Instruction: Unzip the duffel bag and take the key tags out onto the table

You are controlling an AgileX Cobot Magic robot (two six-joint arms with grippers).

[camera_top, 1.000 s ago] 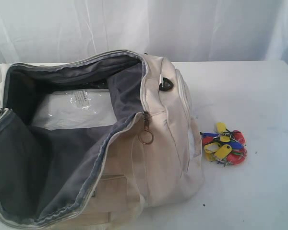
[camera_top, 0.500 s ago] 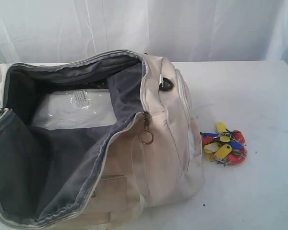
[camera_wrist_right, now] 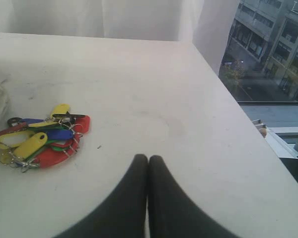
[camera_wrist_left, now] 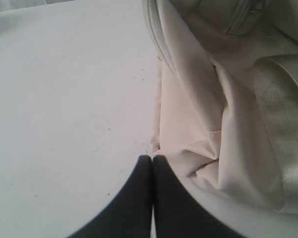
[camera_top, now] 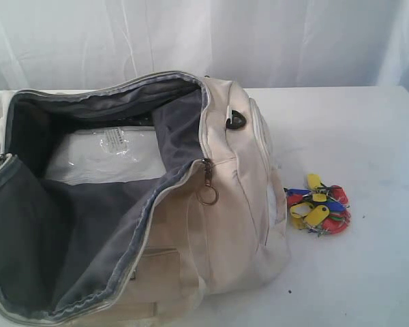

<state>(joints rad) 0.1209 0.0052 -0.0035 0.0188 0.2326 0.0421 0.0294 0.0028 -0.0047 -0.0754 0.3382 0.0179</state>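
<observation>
The left gripper (camera_wrist_left: 152, 157), jaws nearly closed, sits at the edge of the one duffel bag (camera_top: 238, 204), which lies unzipped on the table (camera_top: 368, 136). Inside the bag is one clear packet (camera_top: 105, 157), its print unreadable. One bunch of key tags (camera_top: 318, 211) lies just right of the bag. Beyond it is the right gripper (camera_wrist_right: 148, 157), jaws together and empty.

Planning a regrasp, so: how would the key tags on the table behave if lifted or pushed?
Probably floppy: the key tags are separate plastic tags on thin metal rings, so lifting one would likely leave the rest dangling. Small and plastic, they look light. Pushed, the flat tags should slide or spread on the smooth table rather than roll.
</observation>
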